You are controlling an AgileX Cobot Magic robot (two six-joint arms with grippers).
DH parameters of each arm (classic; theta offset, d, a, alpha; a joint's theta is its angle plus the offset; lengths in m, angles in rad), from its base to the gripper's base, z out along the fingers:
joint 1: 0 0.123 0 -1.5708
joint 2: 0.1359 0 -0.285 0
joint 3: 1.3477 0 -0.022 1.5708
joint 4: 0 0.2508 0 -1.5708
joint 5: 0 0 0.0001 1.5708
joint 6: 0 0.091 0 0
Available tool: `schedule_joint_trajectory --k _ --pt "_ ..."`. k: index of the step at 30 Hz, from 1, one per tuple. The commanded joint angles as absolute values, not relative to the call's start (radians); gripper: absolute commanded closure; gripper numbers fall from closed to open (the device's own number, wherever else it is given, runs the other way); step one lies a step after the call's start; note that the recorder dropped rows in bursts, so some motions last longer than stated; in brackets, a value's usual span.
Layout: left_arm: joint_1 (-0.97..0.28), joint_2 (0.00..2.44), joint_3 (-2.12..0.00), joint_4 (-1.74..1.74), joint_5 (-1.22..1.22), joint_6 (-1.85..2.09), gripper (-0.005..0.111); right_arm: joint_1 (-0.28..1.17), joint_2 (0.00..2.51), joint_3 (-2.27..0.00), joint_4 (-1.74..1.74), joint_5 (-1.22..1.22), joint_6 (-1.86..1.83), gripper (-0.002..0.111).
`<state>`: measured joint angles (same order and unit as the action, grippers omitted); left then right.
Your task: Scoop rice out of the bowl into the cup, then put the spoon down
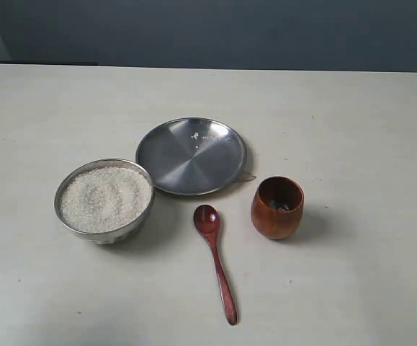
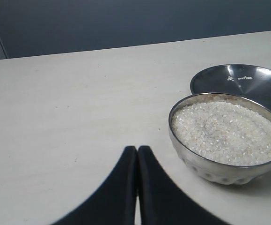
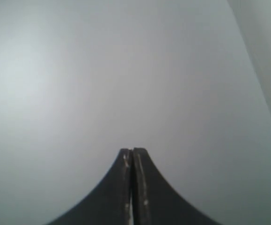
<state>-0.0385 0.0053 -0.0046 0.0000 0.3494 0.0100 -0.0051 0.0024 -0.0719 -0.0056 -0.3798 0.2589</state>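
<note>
Spoon (image 1: 218,268) is the closest thing in the wide shot. It's lying flat on the counter (image 1: 352,130), handle pointing at the near edge and head up between the bowl (image 1: 122,232) and the cup (image 1: 276,216). Neither arm shows in that shot, so both sets of jaws are well away from it. Left jaws are pinched right together with nothing in them. The bowl, full of rice (image 2: 226,131) nearly to the rim, sits just ahead of them and a bit off to one side, with the steel plate (image 2: 247,82) beyond it. Right jaws are squeezed together and empty too, and their camera only gets a plain grey surface, so no clue how far they are from anything. I'd say the job hasn't started and picking up the spoon comes first. My take: spread the jaws before coming down, line them up across the handle rather than along it, and grab toward the tail end so the head can reach into the bowl. That handle's thin and flush to the counter, so get really low or the jaws will just slide over it. Watch the cup too, it's near the head and looks easy to knock.
</note>
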Motion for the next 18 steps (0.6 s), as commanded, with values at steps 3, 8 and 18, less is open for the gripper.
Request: schedule_joint_trajectory --k 3,8,18 --pt "-0.041 0.000 0.000 0.000 0.335 0.008 0.106 -0.011 0.044 -0.237 -0.108 -0.114 0.368 0.108" --pt "-0.041 0.000 0.000 0.000 0.335 0.008 0.106 -0.009 0.098 -0.351 -0.072 -0.069 0.379 0.108" --pt "-0.041 0.000 0.000 0.000 0.335 0.008 0.106 -0.009 0.096 -0.458 0.039 -0.222 0.476 0.108"
